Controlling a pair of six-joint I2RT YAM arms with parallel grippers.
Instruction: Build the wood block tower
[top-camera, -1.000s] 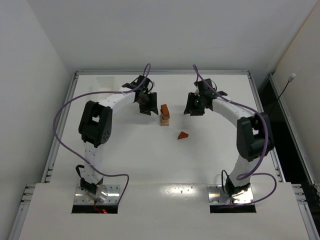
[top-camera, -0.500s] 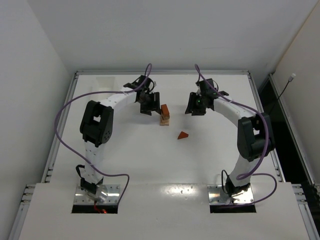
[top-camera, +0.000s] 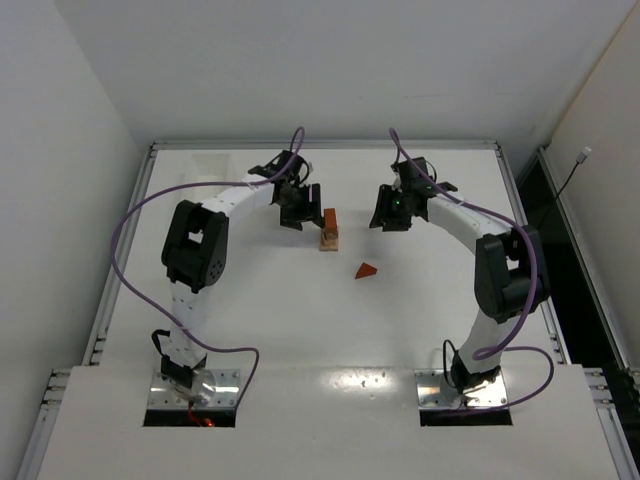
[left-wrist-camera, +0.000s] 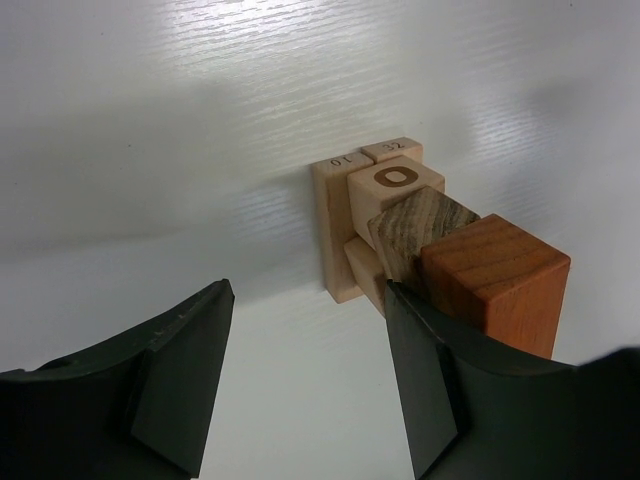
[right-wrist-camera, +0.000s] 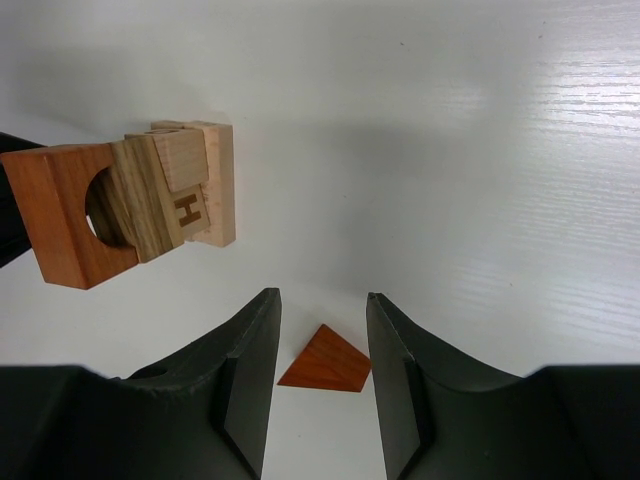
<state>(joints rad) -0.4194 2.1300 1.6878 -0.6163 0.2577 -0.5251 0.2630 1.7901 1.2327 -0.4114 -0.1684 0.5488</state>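
Observation:
The tower (top-camera: 329, 229) stands mid-table, tan blocks below and a reddish-brown block on top. In the left wrist view the tower (left-wrist-camera: 430, 240) is at the upper right, just beyond my right finger. My left gripper (top-camera: 297, 212) is open and empty, just left of the tower; it also shows in the left wrist view (left-wrist-camera: 305, 375). A reddish-brown wedge (top-camera: 366, 270) lies loose on the table. My right gripper (top-camera: 389, 215) is open and empty, right of the tower. In the right wrist view the wedge (right-wrist-camera: 327, 362) lies between its fingers, below them, and the tower (right-wrist-camera: 130, 200) is at the left.
A white tray (top-camera: 213, 163) sits at the table's far left corner. Raised rails (top-camera: 126, 235) run along the table's edges.
My left gripper has opened wider beside the tower. The right arm and wedge have not moved, but the tower's top block has turned slightly.

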